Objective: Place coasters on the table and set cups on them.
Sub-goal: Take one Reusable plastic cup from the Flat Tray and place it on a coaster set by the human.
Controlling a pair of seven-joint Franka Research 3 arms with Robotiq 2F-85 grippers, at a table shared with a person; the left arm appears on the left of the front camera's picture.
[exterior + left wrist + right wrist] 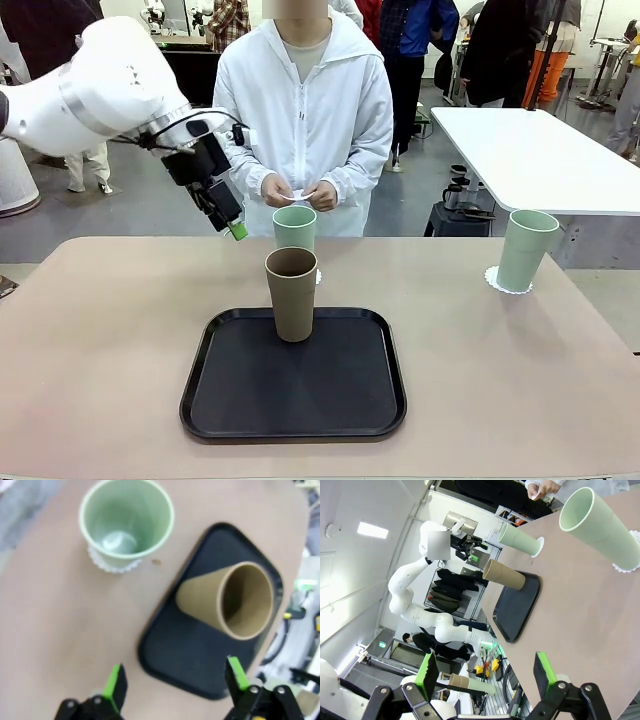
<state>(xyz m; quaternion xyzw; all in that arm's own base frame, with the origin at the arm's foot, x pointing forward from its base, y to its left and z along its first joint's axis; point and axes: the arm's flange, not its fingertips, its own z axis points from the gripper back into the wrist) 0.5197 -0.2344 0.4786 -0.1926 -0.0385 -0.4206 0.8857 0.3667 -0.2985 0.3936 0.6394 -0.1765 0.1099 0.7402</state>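
Note:
A tan-brown cup (291, 293) stands on the black tray (240, 400), with no coaster under it. Behind it a mint cup (295, 228) sits on a coaster (318, 276) on the table (110, 330). A second mint cup (525, 250) rests on a coaster (497, 283) at the far right. The person holds a third coaster (300, 194) in both hands. My left gripper (232, 225) hangs open above the table, left of the middle mint cup. Its wrist view looks down on the mint cup (126, 522), tan cup (235, 602) and open gripper (176, 680). My right gripper (485, 672) is open, empty, pointing nearly level across the table.
A white-topped table (540, 150) stands beyond the far right corner. The person stands at the far edge, hands just above the middle mint cup. Bare tabletop lies left and right of the tray.

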